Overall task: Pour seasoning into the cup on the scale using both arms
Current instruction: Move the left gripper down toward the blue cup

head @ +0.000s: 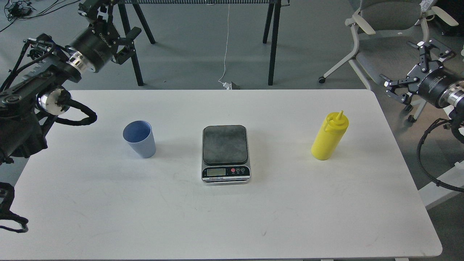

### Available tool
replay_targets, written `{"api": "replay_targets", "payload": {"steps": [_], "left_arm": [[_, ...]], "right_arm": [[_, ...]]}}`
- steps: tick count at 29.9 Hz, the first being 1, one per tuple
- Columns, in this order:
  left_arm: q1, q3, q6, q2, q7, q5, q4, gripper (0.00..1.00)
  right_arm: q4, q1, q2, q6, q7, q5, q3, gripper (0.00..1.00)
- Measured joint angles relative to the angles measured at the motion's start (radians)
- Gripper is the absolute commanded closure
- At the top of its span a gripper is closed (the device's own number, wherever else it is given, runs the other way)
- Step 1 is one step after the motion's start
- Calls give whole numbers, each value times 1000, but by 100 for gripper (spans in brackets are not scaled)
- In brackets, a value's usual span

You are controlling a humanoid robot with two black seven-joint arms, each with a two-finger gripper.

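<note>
The left gripper [115, 27] and right gripper [411, 69] hang spread wide and empty, off the white table's [232, 224] far corners. Nothing is started. The scale [225, 154] sits bare at centre, the yellow squeeze bottle [329, 137] stands well to its right, and the blue-grey cup [140, 139] stands to its left. Placing the cup and pouring both remain.

On the desk [108, 203], three things in a row, well apart. Scale [225, 154] at the middle, display toward the near edge, platform bare. Cup [139, 139] upright toward the left edge. Seasoning bottle [329, 136] upright toward the right edge. Beyond the far left corner, left gripper [108, 27]; off the far right corner, right gripper [413, 69].
</note>
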Motion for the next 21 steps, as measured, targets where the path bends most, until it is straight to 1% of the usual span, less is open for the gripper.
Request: {"api": "replay_targets", "payload": {"steps": [21], "left_arm": [[-19,-8,0,2,0,-22,12,0]], "right_arm": [[-8,6,32,0,0,4,36,1]]}}
